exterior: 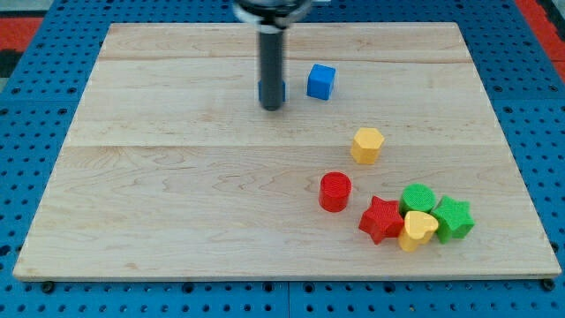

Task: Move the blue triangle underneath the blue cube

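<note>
The blue cube point(321, 81) sits near the view's top, right of centre. A blue block, which I take to be the blue triangle point(284, 90), is mostly hidden behind my rod; only thin blue slivers show on either side of it. It lies just left of the blue cube, with a small gap between them. My tip point(272, 107) rests on the board right at the hidden block's near side, left of and slightly below the cube.
A yellow hexagon point(367, 145) lies below and to the right of the cube. A red cylinder point(335, 192) is lower still. A red star point(381, 219), green cylinder point(418, 198), yellow heart point(418, 230) and green star point(453, 218) cluster at the bottom right.
</note>
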`<control>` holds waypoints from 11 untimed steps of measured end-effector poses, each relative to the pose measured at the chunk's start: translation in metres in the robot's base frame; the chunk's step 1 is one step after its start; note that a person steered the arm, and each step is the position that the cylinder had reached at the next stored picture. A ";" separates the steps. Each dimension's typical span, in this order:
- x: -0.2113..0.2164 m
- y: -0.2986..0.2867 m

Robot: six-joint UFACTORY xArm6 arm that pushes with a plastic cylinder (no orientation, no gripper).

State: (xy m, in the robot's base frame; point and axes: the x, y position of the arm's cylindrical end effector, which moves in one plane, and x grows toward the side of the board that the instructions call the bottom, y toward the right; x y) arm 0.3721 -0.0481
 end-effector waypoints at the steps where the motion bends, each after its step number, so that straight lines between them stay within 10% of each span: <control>1: -0.011 -0.048; 11: 0.009 0.110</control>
